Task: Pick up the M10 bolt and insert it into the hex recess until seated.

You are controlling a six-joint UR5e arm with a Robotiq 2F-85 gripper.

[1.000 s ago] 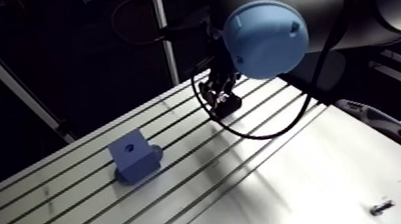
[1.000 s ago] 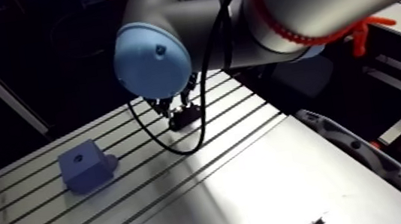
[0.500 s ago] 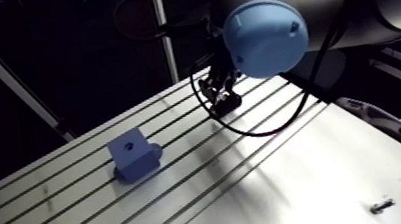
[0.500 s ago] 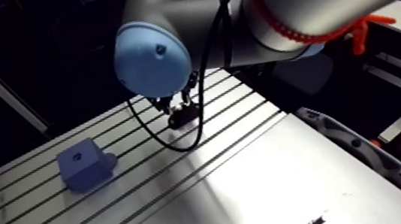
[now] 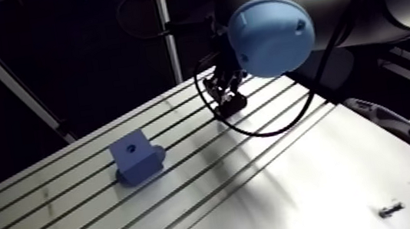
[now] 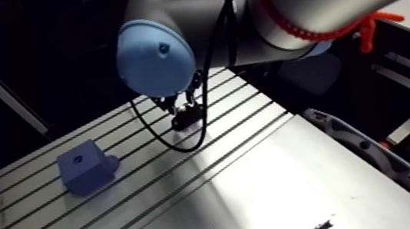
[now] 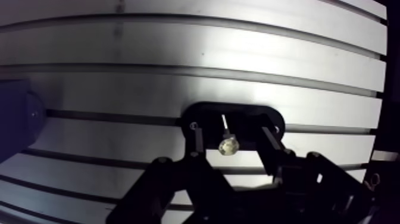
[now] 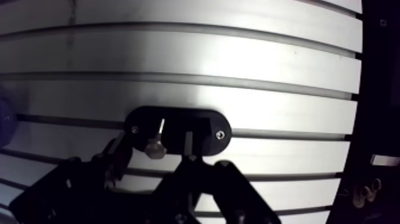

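Gripper point(image 7: 230, 136) hangs over counter point(image 5: 265, 185), well apart from block point(image 5: 136, 158). Bolt point(image 7: 228, 146) sits midway between fingers point(image 7: 197, 140), head toward wrist camera, shank pointing away. Bright gaps either side; cannot tell if fingers pinch it. Judged: steel, stiff, weighty for size, slick, apt to swivel. Best hold: across head flats, axis square to block's hole point(image 5: 132, 145).
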